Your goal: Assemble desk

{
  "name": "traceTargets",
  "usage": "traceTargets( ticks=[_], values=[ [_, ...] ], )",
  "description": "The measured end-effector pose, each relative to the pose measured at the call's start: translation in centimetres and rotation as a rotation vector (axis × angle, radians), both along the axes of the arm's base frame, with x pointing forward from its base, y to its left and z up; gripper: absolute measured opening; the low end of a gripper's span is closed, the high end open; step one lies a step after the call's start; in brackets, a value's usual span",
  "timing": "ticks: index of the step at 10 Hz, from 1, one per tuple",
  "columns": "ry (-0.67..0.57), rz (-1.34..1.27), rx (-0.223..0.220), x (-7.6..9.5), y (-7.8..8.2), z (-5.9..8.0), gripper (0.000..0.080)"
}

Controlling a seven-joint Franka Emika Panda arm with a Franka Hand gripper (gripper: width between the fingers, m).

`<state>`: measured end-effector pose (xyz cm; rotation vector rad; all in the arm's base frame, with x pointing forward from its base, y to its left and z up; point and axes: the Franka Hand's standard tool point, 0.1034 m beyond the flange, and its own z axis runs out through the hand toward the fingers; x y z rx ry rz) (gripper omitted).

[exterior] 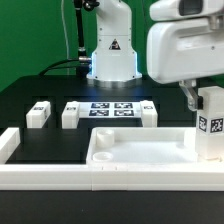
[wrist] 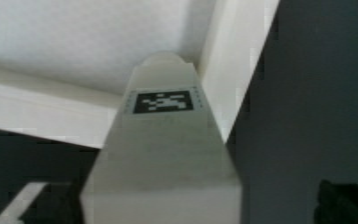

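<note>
Three loose legs (exterior: 37,113) lie on the surface (exterior: 15,100) behind the tabletop (exterior: 140,158). At the exterior view's right one leg (exterior: 210,125) stands at its corner, with the tool (exterior: 204,96) around it, fingers wide, not gripping. That leg looks placed; next, grip it and turn it to screw it in.

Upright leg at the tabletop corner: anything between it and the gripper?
Nothing visible. The gripper hangs right above the upright leg, jaws open, one to each side of it in the wrist view. The three other legs lie well apart from it, by the marker board.
</note>
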<state>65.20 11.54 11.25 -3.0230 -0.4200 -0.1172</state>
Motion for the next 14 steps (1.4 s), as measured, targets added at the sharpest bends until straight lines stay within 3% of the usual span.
traceTargets(
  ticks=[2, 4, 5, 6, 9, 11, 14],
  values=[
    [0.004, -0.058, 0.01, 0.1, -0.2, 0.1, 0.0649],
    [0.013, -0.133, 0.02, 0.0, 0.0, 0.0, 0.0385],
    [0.02, -0.208, 0.022, 0.0, -0.2, 0.0, 0.0385],
    [0.026, -0.274, 0.02, 0.1, -0.7, -0.1, 0.0305],
    [0.057, -0.624, 0.048, 0.2, -1.3, -0.2, 0.03],
    [0.116, -1.037, 0.111, -0.2, -1.5, -0.3, 0.03],
    [0.212, -1.417, 0.182, -0.2, -1.6, -0.3, 0.03]
  ],
)
